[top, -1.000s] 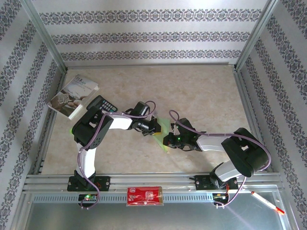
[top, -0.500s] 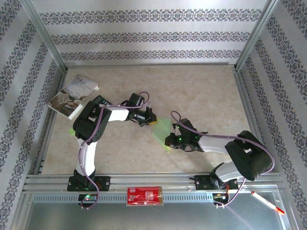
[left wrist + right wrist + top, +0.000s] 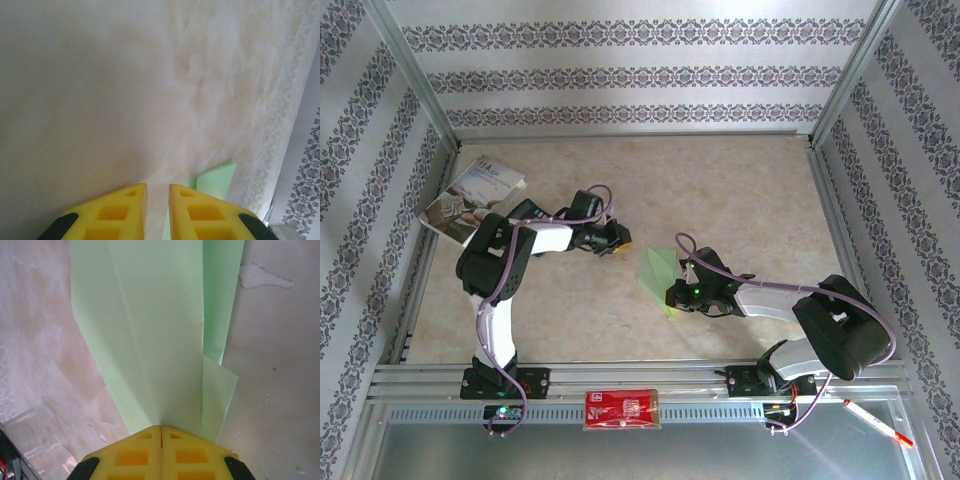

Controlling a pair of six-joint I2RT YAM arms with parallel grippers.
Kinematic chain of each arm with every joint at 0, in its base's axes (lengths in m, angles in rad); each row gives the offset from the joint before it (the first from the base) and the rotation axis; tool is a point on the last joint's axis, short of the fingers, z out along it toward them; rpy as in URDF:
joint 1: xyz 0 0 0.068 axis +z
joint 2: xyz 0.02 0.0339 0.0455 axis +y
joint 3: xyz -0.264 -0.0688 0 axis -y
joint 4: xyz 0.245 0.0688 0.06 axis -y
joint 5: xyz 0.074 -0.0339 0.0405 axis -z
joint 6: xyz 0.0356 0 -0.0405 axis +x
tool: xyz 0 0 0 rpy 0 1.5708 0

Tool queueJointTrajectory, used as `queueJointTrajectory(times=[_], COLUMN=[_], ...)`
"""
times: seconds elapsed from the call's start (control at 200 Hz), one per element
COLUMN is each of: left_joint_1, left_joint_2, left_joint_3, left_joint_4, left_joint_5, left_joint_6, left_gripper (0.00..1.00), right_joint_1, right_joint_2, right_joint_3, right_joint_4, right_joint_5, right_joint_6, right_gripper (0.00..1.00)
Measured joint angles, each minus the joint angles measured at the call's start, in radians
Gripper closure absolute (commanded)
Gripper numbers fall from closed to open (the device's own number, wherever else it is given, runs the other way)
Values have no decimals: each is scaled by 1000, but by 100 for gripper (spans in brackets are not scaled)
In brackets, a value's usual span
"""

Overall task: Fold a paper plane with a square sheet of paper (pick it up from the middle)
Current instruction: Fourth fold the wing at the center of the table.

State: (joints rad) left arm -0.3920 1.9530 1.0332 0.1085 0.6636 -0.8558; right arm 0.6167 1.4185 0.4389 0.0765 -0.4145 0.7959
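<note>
From above, the near end of the folded green paper (image 3: 656,268) was hidden under the right gripper (image 3: 672,297), so I could not see how that end was shaped. In the right wrist view its far end was cut off by the top edge of the picture. In the left wrist view only one corner of it (image 3: 217,180) showed, just beside the yellow fingers.

The paper (image 3: 160,340) lay near the middle of the beige table (image 3: 740,200), slim, with long straight creases and several layers one over another; a small flap stood out at one side. The right gripper (image 3: 161,432) had its fingers pressed together on the near tip of the paper.

The left gripper (image 3: 616,241) was apart from the paper, on its left. Its fingers (image 3: 157,197) stood a little apart with nothing between them.

A printed booklet (image 3: 475,192) lay at the far left, one corner covered by the left arm. The print on a red packet (image 3: 622,409) on the front rail was too small to read
</note>
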Motion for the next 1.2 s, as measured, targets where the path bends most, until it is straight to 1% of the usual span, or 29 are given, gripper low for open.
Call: queueJointTrajectory(times=[0.085,0.165,0.25,0.32,0.535,0.684,0.859,0.979,1.079,1.134,1.204], left_joint_1=[-43,-101,-152,-170,-159,-144,-89,-51,-26,-13,-3], left_joint_2=[-54,-54,-32,-8,96,115,142,164,167,158,115], left_joint_3=[-65,-66,-39,-11,89,128,183,214,220,214,171], left_joint_4=[27,49,64,65,44,0,-41,-51,-50,-47,-36], left_joint_5=[-5,7,25,35,21,17,-4,17,26,23,5], left_joint_6=[-25,-44,-53,-55,-42,-16,23,34,35,37,35], left_gripper=[91,97,99,100,100,100,100,96,89,83,78], right_joint_1=[-6,-11,-13,-13,-13,-13,-13,-13,-13,-13,-12], right_joint_2=[4,5,7,7,9,9,8,6,0,-13,-45], right_joint_3=[3,4,4,4,4,4,4,4,4,4,3], right_joint_4=[-3,-5,-5,-5,-5,-5,-6,-9,-18,-35,-84], right_joint_5=[-8,-13,-16,-17,-20,-20,-20,-20,-21,-21,-21], right_joint_6=[-9,-11,-14,-14,-14,-14,-14,-14,-18,-27,-50], right_gripper=[100,100,100,100,100,100,100,100,100,100,94])
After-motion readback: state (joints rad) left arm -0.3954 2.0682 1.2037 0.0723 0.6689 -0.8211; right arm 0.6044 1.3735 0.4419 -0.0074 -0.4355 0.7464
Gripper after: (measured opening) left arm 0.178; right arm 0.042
